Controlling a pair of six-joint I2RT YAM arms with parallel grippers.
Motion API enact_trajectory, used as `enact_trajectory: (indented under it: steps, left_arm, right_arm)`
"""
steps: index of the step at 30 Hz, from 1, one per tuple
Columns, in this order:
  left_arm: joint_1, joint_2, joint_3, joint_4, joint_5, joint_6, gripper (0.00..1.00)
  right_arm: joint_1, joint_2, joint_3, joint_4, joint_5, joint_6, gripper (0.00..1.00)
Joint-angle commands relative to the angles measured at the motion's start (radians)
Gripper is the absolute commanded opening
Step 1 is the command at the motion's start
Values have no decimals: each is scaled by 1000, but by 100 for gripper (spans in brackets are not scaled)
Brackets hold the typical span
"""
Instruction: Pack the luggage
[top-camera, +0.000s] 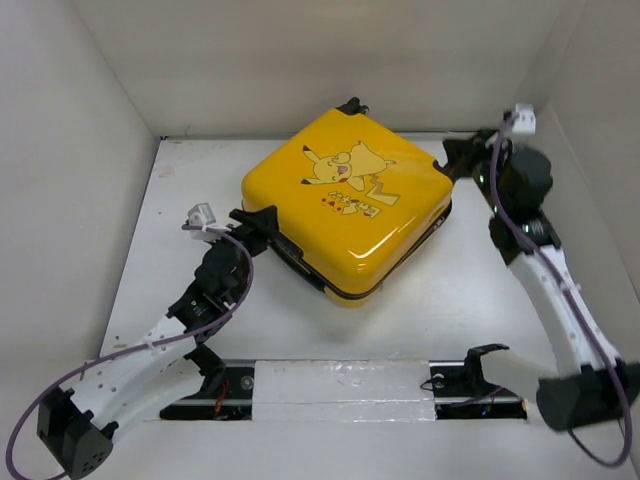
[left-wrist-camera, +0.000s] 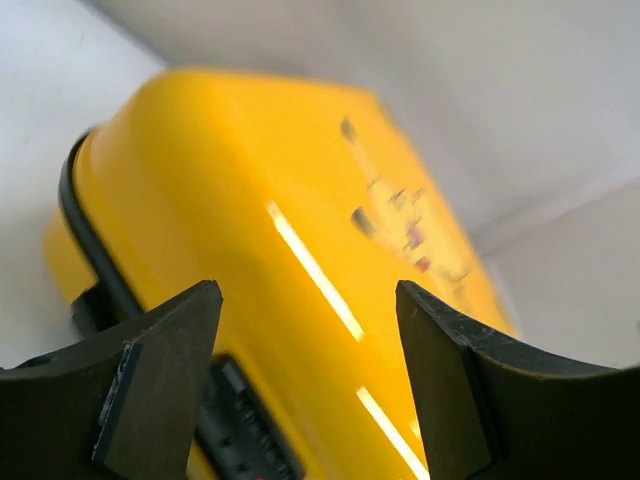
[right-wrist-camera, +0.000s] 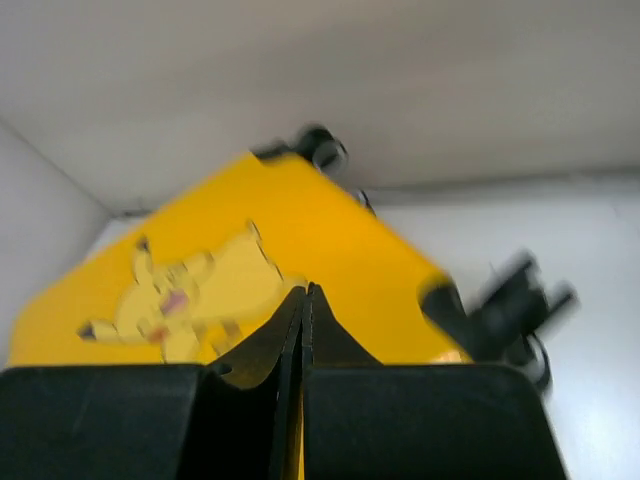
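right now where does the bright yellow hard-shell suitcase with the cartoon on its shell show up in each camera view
top external: the bright yellow hard-shell suitcase lies closed at centre, slightly toward the back, turned like a diamond
left wrist: the suitcase fills the middle, seen low from its side
right wrist: the suitcase spans left and centre, mid-height
shared landmark: the cartoon print on the shell, blurred in both wrist views

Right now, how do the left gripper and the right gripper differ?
The left gripper is open; the right gripper is shut with nothing between its fingers. The left gripper sits at the left corner of the luggage, the right gripper at its right corner. Both face the closed yellow shell, and neither holds it.
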Motion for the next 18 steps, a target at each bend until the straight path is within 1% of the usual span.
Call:
enact_trajectory:
  steps: [1,2,3,4,5,6,7,9,10,11,12,13,14,15,16,17,18]
  left_arm:
    - [-3,-64,-18,254,-80,67,66]
    - [9,-33,5,276,-102,88,66]
    - [29,9,93,286,-114,105,66]
    - [110,131,165,269,-69,90,72]
    - [171,204,246,178,14,73,74]
    - [235,281,329,150,246,73,74]
    - [333,436,484,122,334,56,75]
    - [411,580,612,59,461,29,75]
    - [441,646,725,41,519,29,75]
    - [498,760,776,16,535,29,75]
    - [530,813,824,-46,553,19,75]
    - [560,858,862,-70,588,19,75]
    - [614,934,913,-84,620,10,75]
    - [644,964,913,-96,657,-2,75]
    - [667,988,913,-87,697,-25,75]
    - [687,1008,899,-87,758,-34,73]
    - [699,1021,879,-75,769,-34,73]
  right_arm:
    - [12,-179,-341,102,249,100,0]
    - [3,-263,-398,89,283,120,0]
    - [-15,-295,-442,74,327,131,0]
    - [-25,-324,-516,60,344,140,0]
    - [-35,-370,-548,49,357,166,0]
    - [-49,-387,-577,49,357,175,0]
    - [-81,-399,-617,38,317,185,0]
    - [-101,-408,-653,49,286,211,0]
    - [-101,-398,-665,49,274,211,0]
    - [-101,-380,-686,60,274,220,0]
    - [-101,-331,-687,60,257,220,0]
    - [-101,-298,-699,101,242,220,0]
    - [-101,-260,-709,133,184,220,0]
    - [-101,-173,-710,170,138,220,0]
    - [-101,-122,-710,235,95,206,0]
    - [-83,-70,-687,248,23,206,0]
    - [-68,-19,-636,248,-2,191,0]
